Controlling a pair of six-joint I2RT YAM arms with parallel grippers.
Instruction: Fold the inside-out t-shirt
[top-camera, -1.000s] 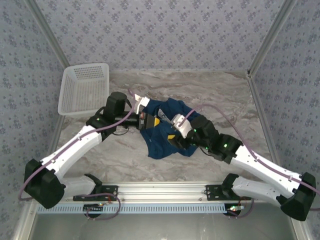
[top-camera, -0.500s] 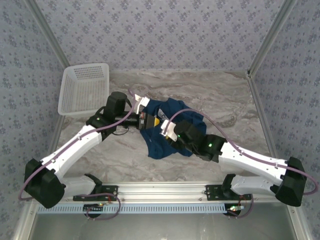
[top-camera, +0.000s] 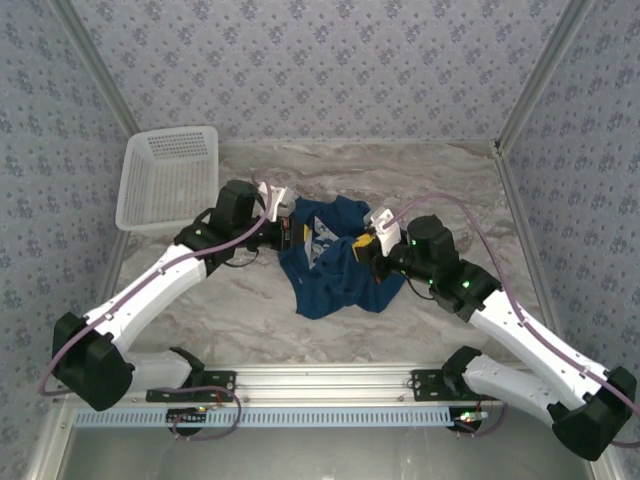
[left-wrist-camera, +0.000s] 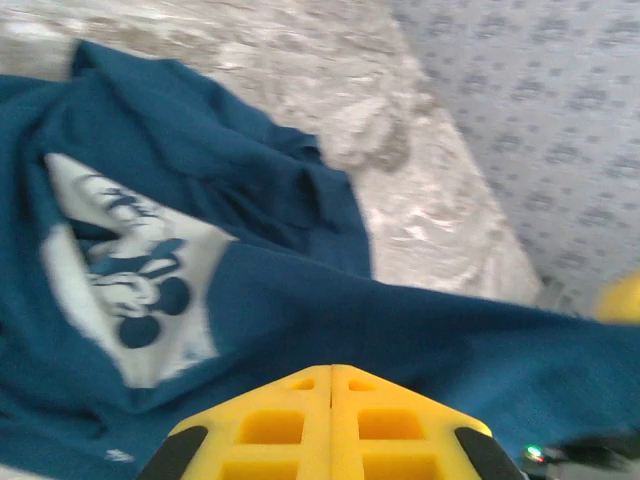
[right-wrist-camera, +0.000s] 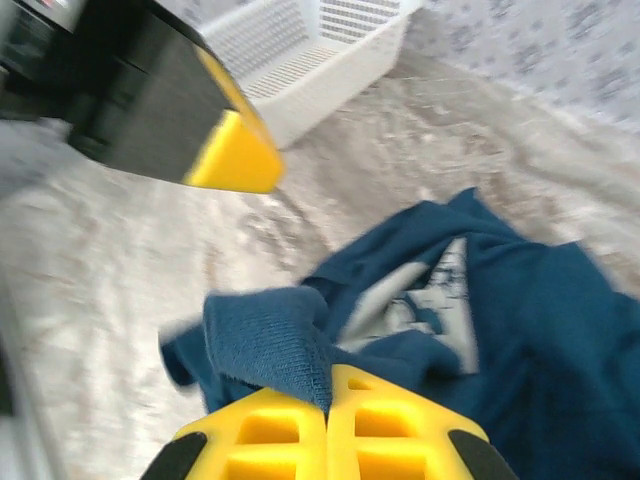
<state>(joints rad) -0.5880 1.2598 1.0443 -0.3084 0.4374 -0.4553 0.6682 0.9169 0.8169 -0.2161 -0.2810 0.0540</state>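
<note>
Since the earlier frame the right arm has shifted only slightly near the garment's right side, and a whitish print (top-camera: 322, 238) has come into sight. The inside-out t-shirt (top-camera: 335, 278) lies crumpled mid-table on the marbled table (top-camera: 450, 180), between the two wrists.

Right gripper (top-camera: 362, 247): at the shirt's right edge, fingers clenched on a bunched fold of navy cloth, which rises from between the yellow fingertips in the right wrist view (right-wrist-camera: 328, 385); its body hides that edge from above.

Left gripper (top-camera: 293, 233): at the shirt's left edge, yellow fingers pressed together (left-wrist-camera: 331, 385). Cloth spans just past their tips, but whether any is pinched cannot be told.

White lattice basket (top-camera: 170, 180): far left corner, well apart from the shirt. In the right wrist view the left gripper's dark body partly stands before it.
</note>
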